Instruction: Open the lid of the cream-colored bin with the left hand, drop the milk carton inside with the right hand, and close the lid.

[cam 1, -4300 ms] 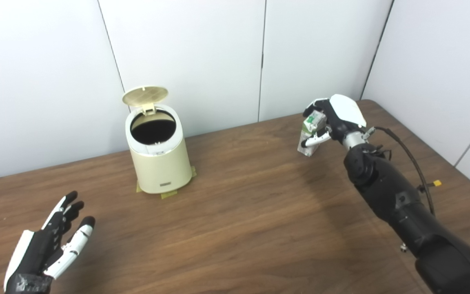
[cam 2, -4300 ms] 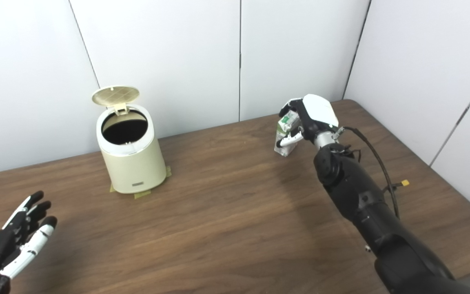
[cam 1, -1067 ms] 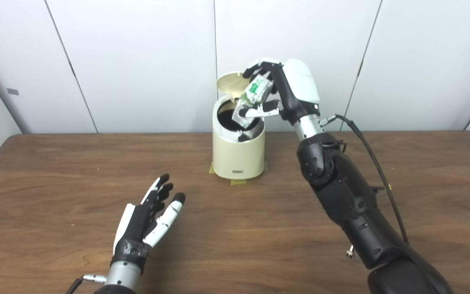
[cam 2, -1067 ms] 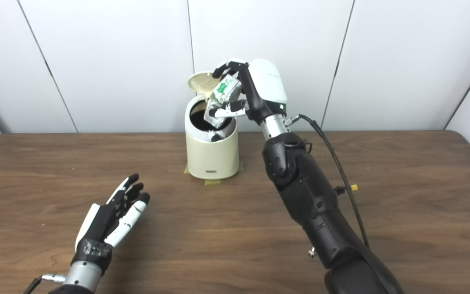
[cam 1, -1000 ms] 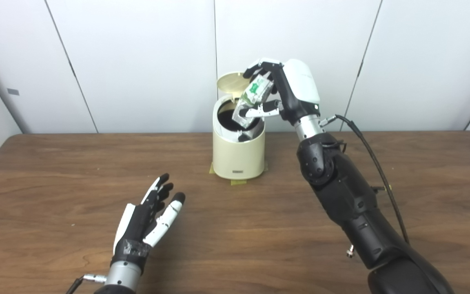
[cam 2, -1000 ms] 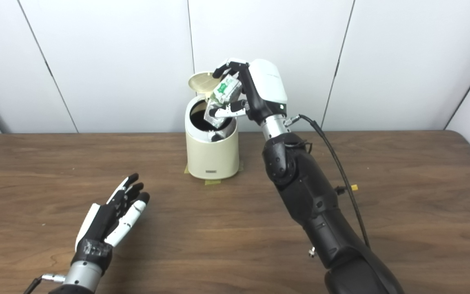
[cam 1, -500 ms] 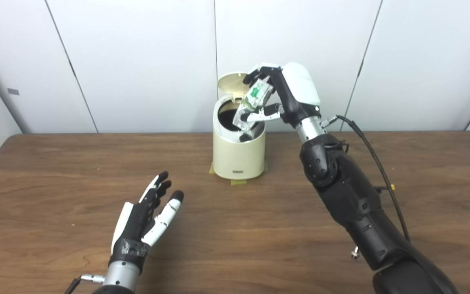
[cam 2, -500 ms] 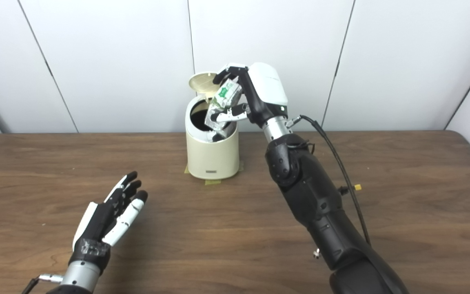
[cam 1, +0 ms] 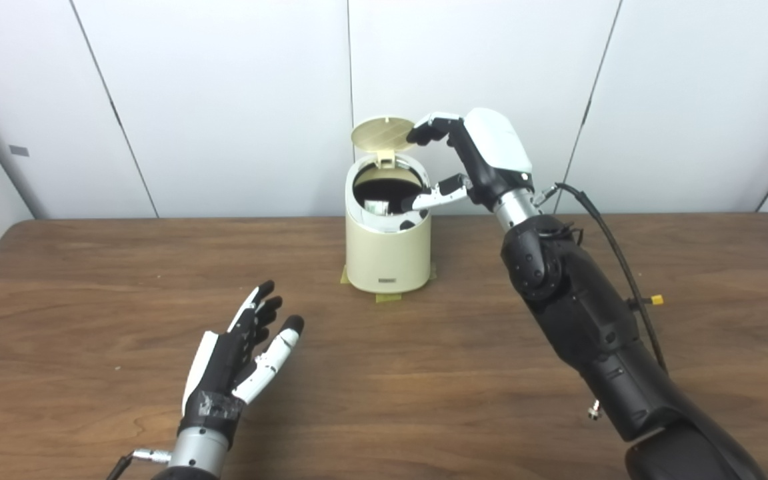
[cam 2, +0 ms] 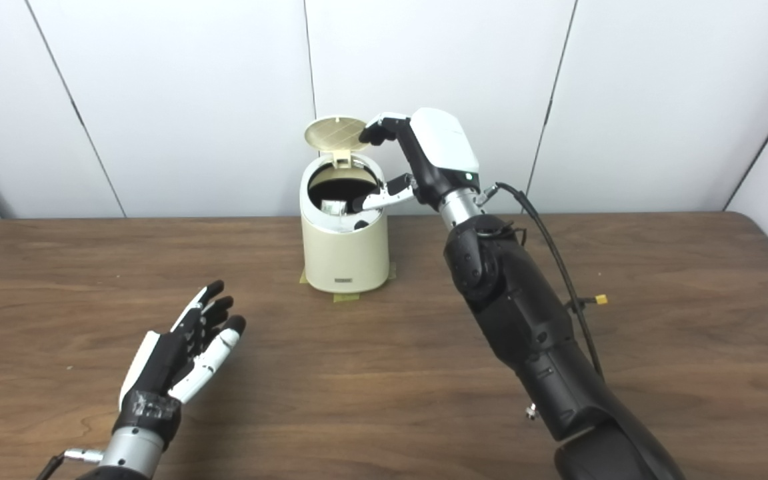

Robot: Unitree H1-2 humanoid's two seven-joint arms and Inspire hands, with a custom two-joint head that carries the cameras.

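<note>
The right hand (cam 1: pixel 474 160) is held above and just to the right of the mouth of the cream-colored bin (cam 1: pixel 388 248), with its white back turned up and to the right. Its fingers (cam 1: pixel 424 132) are spread apart from the thumb (cam 1: pixel 432 197), and nothing is gripped between them. The fingertips are seen just beside the raised lid (cam 1: pixel 383 132); whether they touch it cannot be told. The thumb is stretched out over the right part of the bin's rim. The right arm is extended from the lower right corner up across the table (cam 1: pixel 424 373), and a black cable (cam 1: pixel 614 247) is looped along its outer side.

The lid is stood open on its hinge at the back of the bin, its ribbed underside turned toward the cameras. Inside the dark opening a pale, silvery edge of the milk carton (cam 1: pixel 375 206) is seen, low against the near left of the inner wall; the rest of it is hidden in the dark. The bin is set toward the far middle of the brown wooden table, with yellowish tape (cam 1: pixel 387 297) showing at its base.

The left hand (cam 1: pixel 234 360) is held well apart from the bin, near the front left of the table, palm turned inward. Its fingers are straight, slightly fanned, and pointed up and away, and nothing is held in it.

White wall panels (cam 1: pixel 224 100) are seen behind the table.
</note>
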